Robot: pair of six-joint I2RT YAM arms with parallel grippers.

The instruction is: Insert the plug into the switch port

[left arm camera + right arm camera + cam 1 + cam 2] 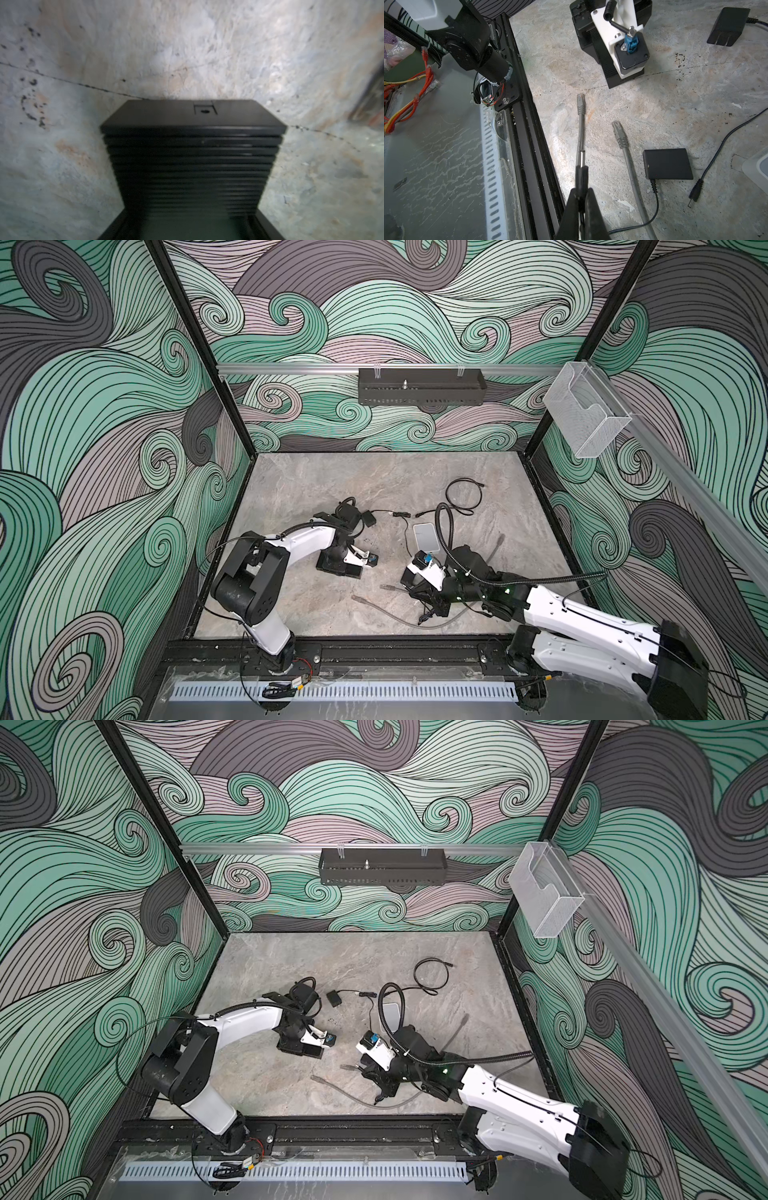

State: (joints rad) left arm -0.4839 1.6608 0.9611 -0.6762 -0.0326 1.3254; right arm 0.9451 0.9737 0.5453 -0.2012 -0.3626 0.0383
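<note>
**Top views.** The switch (349,570) sits left of the desk's (332,481) centre, toward the front edge, under the left gripper (336,556). The plug (386,587) juts from the right gripper (417,593) near the front edge, well apart from the switch. No port is visible.

**Left wrist.** The ribbed switch (191,158) fills the space between the jaws, which bracket both flanks, so I read it as clamped. One small recess with a hole shows (screw seat?). The picture is blurred and shows no port.

**Right wrist.** The right gripper (581,178) is pinched on the plug's black body, just behind its metal tip.
- Judgement: the plug is light and rigid, with a round metal tip.
- The cable is springy, but the hold on the plug's body should steady the tip.
- A second plug (618,133) lies loose nearby.
</note>
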